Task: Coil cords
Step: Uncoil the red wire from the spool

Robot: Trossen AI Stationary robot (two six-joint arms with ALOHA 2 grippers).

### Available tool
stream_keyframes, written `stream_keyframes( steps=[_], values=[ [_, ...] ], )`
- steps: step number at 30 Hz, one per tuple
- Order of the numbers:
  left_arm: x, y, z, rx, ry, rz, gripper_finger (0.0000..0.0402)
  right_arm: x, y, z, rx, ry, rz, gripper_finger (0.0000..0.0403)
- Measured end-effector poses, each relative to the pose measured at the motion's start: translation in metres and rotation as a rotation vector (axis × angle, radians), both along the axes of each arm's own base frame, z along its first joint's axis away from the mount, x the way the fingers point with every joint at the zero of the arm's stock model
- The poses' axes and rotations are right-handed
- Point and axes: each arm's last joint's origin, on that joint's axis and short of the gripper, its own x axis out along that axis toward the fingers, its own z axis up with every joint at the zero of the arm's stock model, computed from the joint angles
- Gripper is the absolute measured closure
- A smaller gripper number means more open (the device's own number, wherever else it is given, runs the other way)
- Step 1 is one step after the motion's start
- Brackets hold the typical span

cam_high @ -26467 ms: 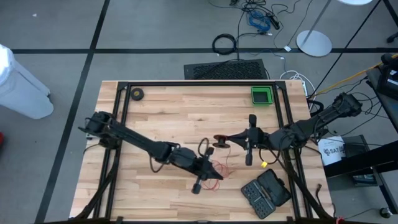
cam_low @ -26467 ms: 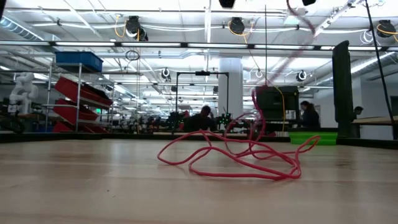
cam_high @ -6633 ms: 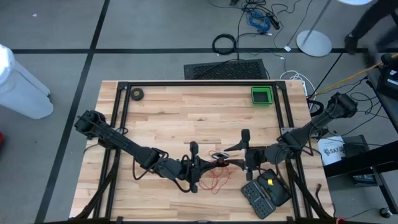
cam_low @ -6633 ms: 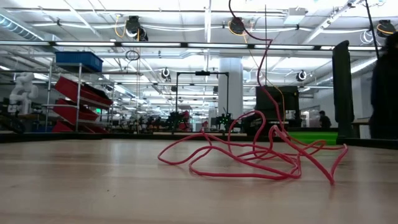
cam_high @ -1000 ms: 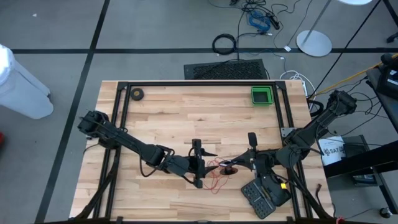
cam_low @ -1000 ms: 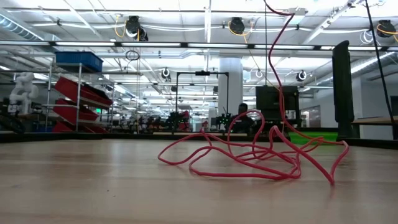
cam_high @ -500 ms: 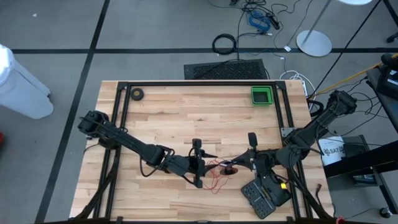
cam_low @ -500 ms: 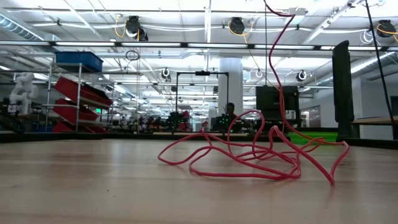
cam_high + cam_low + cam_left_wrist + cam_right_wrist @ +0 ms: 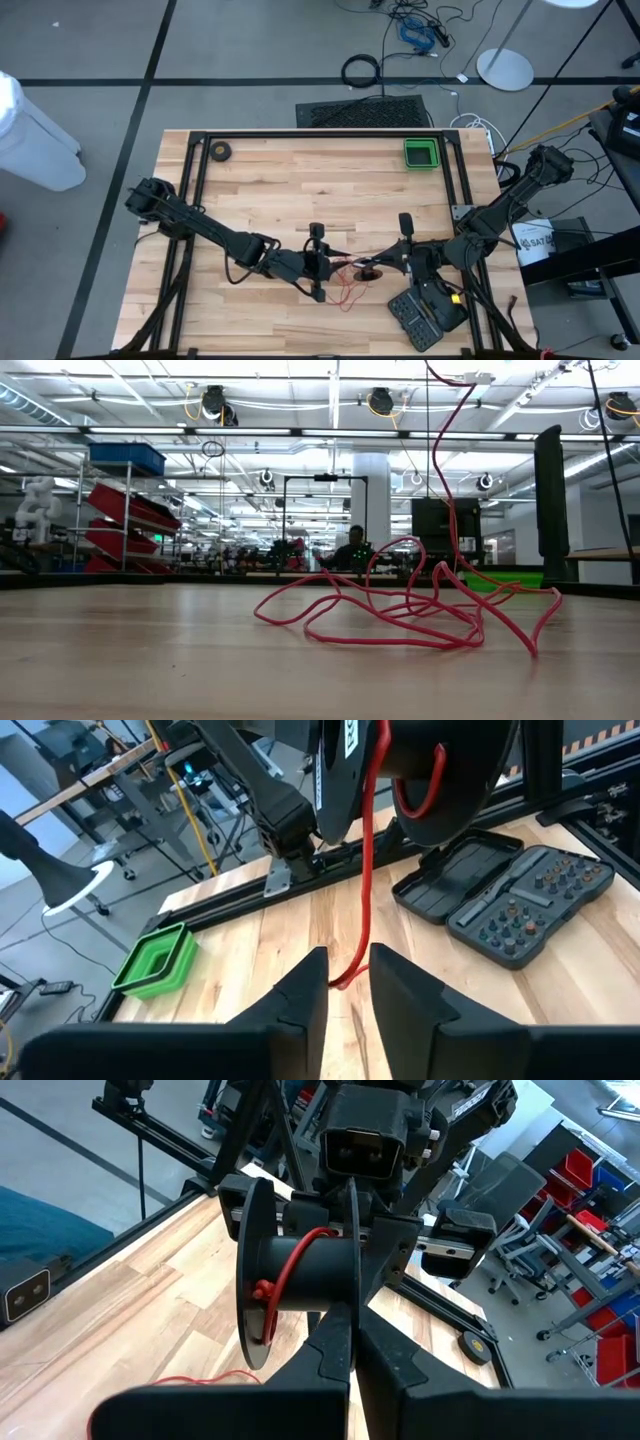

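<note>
Red cord barely wound, reel held up between two hands

The counter (image 9: 280, 190) carries a loose tangle of thin red cord (image 9: 400, 610), limp, light and snag-prone; best pinched on the taut run near the black reel (image 9: 300, 1285), itself rigid and light. Right hand (image 9: 392, 264) is clamped on the reel's flange; left hand (image 9: 345, 982) has fingers nearly together around the cord. Legible writing: "SATA" on the white package at the right.
</note>
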Motion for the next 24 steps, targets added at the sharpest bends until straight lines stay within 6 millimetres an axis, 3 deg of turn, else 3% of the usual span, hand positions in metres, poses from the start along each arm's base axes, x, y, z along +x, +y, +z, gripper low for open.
stream_keyframes(
  steps=[11, 24],
  values=[
    [-0.001, -0.002, 0.0, 0.029, 0.003, -0.013, 0.0394, 0.0, 0.0, -0.002, -0.006, 0.017, -0.002, 0.0403],
    [-0.017, -0.013, 0.021, 0.007, -0.047, -0.054, 0.0392, -0.001, -0.002, -0.004, -0.025, 0.033, -0.051, 0.0403]
  ],
)
